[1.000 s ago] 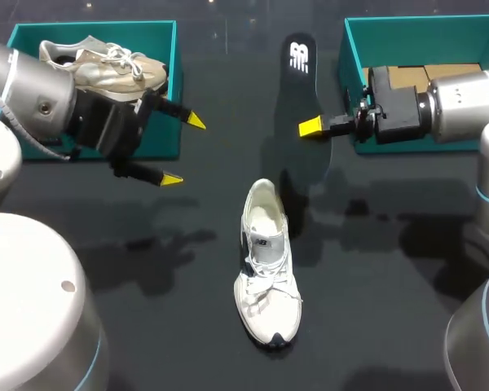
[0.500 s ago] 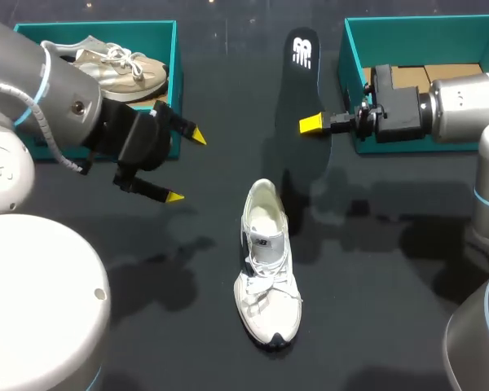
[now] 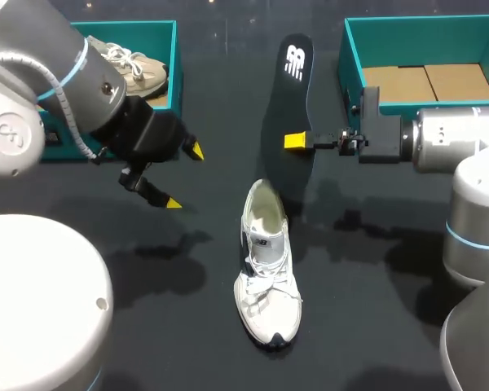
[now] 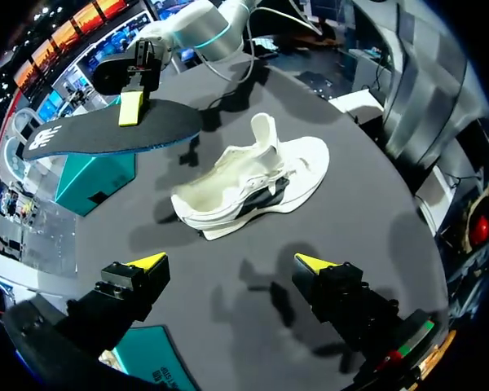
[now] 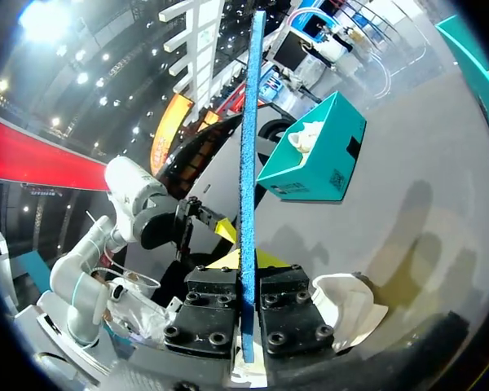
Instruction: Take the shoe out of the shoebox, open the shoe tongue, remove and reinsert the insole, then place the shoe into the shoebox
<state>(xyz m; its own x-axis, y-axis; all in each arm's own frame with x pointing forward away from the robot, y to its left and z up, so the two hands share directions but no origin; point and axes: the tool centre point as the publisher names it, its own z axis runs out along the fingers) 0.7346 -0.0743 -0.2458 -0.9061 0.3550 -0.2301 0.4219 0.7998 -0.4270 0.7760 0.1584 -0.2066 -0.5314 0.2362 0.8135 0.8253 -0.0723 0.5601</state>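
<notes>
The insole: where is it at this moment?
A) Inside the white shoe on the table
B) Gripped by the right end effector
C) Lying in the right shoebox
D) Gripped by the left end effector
B: the right end effector is closed on the insole. The right wrist view shows the insole clamped edge-on from both sides, and it is apart from the white shoe.

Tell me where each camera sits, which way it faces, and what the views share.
Head view: above and behind the robot, looking down on the table; left gripper open, right gripper shut on the flat black insole, near the white lace-up shoe.
Left wrist view: on the left wrist, facing past its own open fingers at shoe and insole.
Right wrist view: on the right wrist, facing along the clamped insole's blue edge toward the left arm.
All three show shoe and insole.
</notes>
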